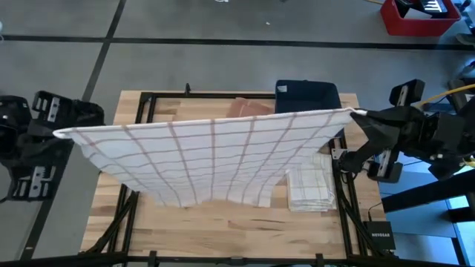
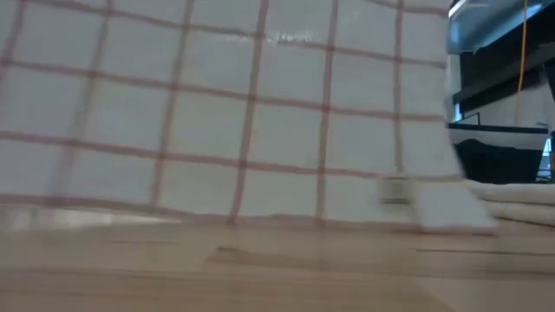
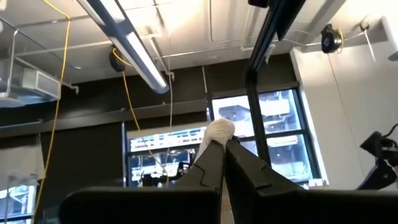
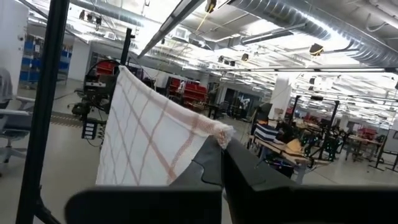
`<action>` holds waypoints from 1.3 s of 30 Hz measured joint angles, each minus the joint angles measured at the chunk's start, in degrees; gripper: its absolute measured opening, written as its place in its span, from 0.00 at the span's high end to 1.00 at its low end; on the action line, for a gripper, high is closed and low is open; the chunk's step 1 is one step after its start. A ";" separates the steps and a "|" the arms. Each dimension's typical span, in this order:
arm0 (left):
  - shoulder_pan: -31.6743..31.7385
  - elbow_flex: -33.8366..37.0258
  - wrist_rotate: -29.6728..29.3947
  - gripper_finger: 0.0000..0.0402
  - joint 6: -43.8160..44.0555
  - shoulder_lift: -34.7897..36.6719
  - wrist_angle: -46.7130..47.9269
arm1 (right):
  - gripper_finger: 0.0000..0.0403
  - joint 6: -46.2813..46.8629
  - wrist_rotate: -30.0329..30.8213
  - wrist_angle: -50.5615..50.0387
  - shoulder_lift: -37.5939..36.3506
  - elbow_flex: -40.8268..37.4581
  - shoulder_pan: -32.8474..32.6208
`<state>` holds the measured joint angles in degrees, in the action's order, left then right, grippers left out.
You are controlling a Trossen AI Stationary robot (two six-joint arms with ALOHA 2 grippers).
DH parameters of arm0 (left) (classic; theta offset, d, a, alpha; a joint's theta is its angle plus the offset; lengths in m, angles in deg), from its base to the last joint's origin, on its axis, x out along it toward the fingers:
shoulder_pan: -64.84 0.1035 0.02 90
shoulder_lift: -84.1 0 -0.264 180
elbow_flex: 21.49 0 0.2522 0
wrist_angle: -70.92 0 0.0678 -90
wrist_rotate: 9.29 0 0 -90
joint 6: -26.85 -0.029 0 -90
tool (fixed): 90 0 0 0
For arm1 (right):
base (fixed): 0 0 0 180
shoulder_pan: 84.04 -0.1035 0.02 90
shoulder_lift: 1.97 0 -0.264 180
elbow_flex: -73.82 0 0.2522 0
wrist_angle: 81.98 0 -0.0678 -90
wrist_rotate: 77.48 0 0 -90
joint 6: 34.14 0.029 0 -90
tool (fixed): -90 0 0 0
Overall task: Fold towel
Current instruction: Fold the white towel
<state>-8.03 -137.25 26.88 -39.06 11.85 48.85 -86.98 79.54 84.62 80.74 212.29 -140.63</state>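
Observation:
A white towel with thin red checks (image 1: 215, 159) is stretched between both arms above the wooden table (image 1: 223, 230). My left gripper (image 1: 58, 133) is shut on its left top corner, my right gripper (image 1: 360, 113) on its right top corner. The towel hangs like a curtain; its lower edge (image 2: 260, 218) hangs just above the table top, and I cannot tell whether it touches. It fills most of the low view (image 2: 217, 113). My left gripper pinches the towel's left top corner (image 3: 219, 132) between its two fingers; a small tuft sticks out past the fingertips. The towel runs taut from it along the top edge. My right gripper pinches the right top corner (image 4: 221, 134) between its two fingers, with a tuft past the fingertips. The cloth (image 4: 149, 137) spreads away from it, taut along the top edge.
A folded white towel (image 1: 310, 189) lies on the table's right part. A dark blue bin (image 1: 306, 95) stands at the far edge, with a brownish thing (image 1: 249, 106) beside it. A red box (image 1: 415, 18) stands on the floor beyond.

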 joint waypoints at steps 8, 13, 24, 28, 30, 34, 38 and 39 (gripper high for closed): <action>-0.01 0.00 -10.84 1.00 -5.25 -1.05 0.84 | 0.99 -10.32 5.85 -0.53 0.29 -0.02 0.93; 3.27 0.31 -18.08 1.00 -10.83 -0.63 0.97 | 0.99 -12.17 6.91 -2.47 0.24 -0.02 7.28; 13.69 0.33 -17.98 1.00 -13.66 4.37 1.37 | 0.99 -12.24 -3.10 -5.15 -0.02 -0.04 27.23; 17.19 0.33 -17.48 1.00 -13.66 7.41 1.98 | 0.99 -12.24 -5.48 -5.19 -0.15 -0.03 34.49; 18.69 0.33 -17.33 1.00 -13.92 8.50 2.10 | 0.99 -12.26 -6.33 -5.29 -0.15 -0.04 37.86; 20.89 0.33 -16.89 1.00 -14.28 10.11 2.12 | 0.99 -12.24 -7.87 -5.09 -0.15 -0.04 42.48; 21.49 0.33 -16.91 1.00 -12.14 10.28 2.33 | 0.99 -12.44 -6.48 -4.96 -0.15 -0.04 43.52; 21.49 0.33 -16.93 1.00 -11.46 9.96 2.38 | 0.99 -12.83 -5.98 -4.94 -0.15 -0.02 43.17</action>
<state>13.46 -136.92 9.95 -50.52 21.81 51.23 -99.81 73.56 79.68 80.59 212.27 -97.46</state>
